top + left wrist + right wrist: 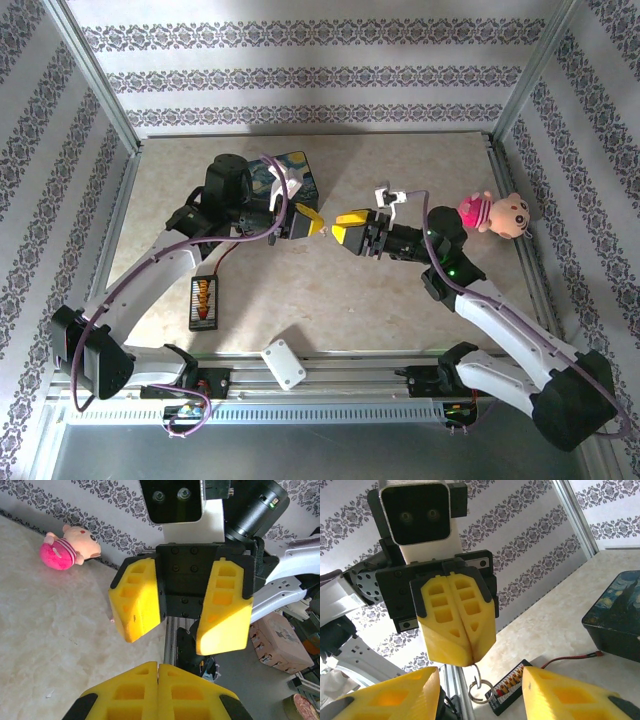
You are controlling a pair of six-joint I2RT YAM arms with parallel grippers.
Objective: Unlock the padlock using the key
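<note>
Overhead, finds the left arm stretched from its base at 7 o'clock, elbow bent out toward 9, wrist level over the middle of the desk (380, 300), left pincer (312, 222) pointing toward 3 o'clock. Meets it nose to nose with the right pincer (345, 228), carried on the right arm from 5 o'clock, tips aimed toward 9 o'clock and just short of the left tips. Sees both held off the desk.

Reads the left pincer as pressed together, yellow fingers (437, 640) seam to seam, clamped on the key (476, 676). Makes out of the key only a slim metal stub poking from the seam at 6 o'clock, with a small silver ring (479, 692) dangling from it; too small to tell more. Reads the right pincer as apart, with a plain gap between its yellow pads (142, 615), black palm showing through, nothing between them.

Places the starry-night box (295, 172) just behind the left wrist, at 11 o'clock from the pincers. Puts a plush doll (497, 212) at 3 o'clock beside the right elbow, a black-and-orange striped bar (203, 303) at 8 o'clock below the left forearm, and a white block (283, 363) at 6 o'clock on the near edge.
</note>
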